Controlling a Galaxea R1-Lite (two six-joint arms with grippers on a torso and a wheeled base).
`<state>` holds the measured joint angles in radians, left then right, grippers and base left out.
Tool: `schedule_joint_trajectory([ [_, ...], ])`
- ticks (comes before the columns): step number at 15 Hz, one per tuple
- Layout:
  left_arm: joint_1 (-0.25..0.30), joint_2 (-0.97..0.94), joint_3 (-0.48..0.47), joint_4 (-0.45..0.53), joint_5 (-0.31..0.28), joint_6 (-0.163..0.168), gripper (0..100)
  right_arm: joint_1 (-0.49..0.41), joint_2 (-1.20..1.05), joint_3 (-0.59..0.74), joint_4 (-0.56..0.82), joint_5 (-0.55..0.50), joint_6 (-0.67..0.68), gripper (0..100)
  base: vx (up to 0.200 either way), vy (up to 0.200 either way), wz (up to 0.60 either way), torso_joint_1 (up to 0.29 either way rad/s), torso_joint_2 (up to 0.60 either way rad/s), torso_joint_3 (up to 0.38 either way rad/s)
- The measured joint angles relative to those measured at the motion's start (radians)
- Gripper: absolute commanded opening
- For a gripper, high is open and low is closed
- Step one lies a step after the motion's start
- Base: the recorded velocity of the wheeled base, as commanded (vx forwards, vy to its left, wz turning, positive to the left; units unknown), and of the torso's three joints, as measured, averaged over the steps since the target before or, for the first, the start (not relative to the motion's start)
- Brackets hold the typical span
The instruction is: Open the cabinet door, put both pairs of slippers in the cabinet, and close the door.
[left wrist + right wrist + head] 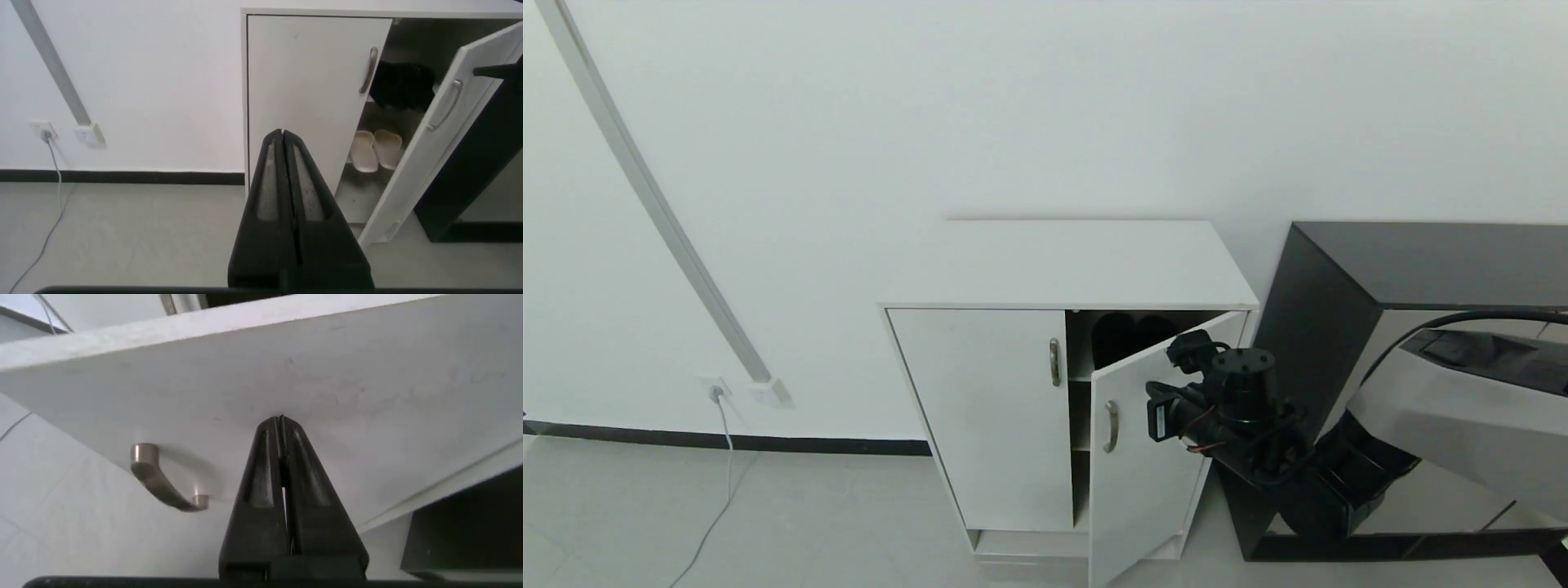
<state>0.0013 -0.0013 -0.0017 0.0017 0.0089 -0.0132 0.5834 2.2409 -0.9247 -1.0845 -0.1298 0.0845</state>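
Black jaws of the right gripper (282, 425) are pressed together with nothing between them. The tips sit right at the outer face of the cabinet's ajar door (384, 384), beside its metal handle (167, 480). I can't tell whether they touch the door or are just off it. From the head view I see the tips in front of the door, but can't settle it either.

The left gripper (282, 139) is closed too, and empty. It hangs in front of the cabinet (315, 82), well apart from it and facing the shut door.

The ajar door hangs partly open. Its lower edge is cut off in the head view.

The black slippers (1131, 335) are inside the cabinet on the top shelf. I only see the toes, and the rest merges with the dark interior. The light slippers (376, 151) are inside on a lower shelf, side by side. I can't say which shelf exactly. In the head view the ajar door and shadow cover those lower shelves.

A dark glossy unit (1323, 327) stands just beside the cabinet on the ajar-door side, cut off at the frame. On the cabinet's other side there's a wall socket (715, 390) with a grey cable (723, 482) trailing over the floor. A slanted wall strip (645, 188) runs up from there.
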Motion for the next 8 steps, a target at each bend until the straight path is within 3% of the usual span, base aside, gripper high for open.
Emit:
schedule_joint_trajectory([
  [8, 0.000, 0.000, 0.000, 0.000, 0.000, 0.000, 0, -0.042, 0.104, -0.191, 0.089, 0.000, 0.000, 0, 0.000, 0.000, 0.00, 0.000, 0.00, 0.000],
])
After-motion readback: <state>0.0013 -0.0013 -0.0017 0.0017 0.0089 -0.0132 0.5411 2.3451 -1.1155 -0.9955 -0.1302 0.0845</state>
